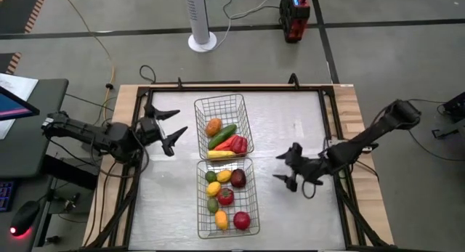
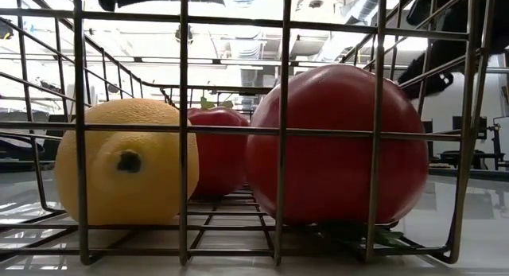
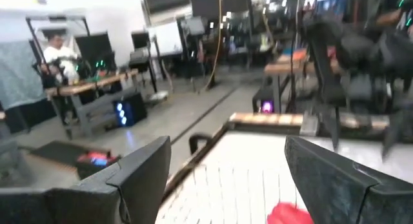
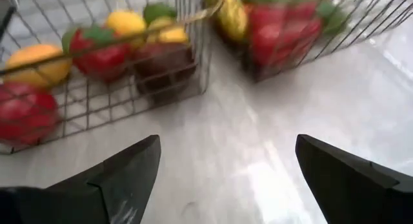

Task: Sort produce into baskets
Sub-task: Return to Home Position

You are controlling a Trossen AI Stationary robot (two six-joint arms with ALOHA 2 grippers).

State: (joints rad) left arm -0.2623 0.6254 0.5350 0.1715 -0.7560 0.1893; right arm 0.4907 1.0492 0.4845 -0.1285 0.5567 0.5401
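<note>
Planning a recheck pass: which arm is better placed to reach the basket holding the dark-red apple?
Right. The right claw hangs open beside that silver wire-mesh basket, facing it; the left claw, open, sits alongside the other silver wire-mesh basket.

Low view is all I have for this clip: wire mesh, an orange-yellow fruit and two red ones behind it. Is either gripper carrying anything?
Observer: No. In the high view the left gripper and the right gripper are both open with nothing between the fingers, one on each side of the baskets.
Operator: Is anything lying loose on the table?
Observer: Not that I can see. All the produce I can find lies inside the top basket or the bottom basket, which sit end to end in the middle of the table.
</note>
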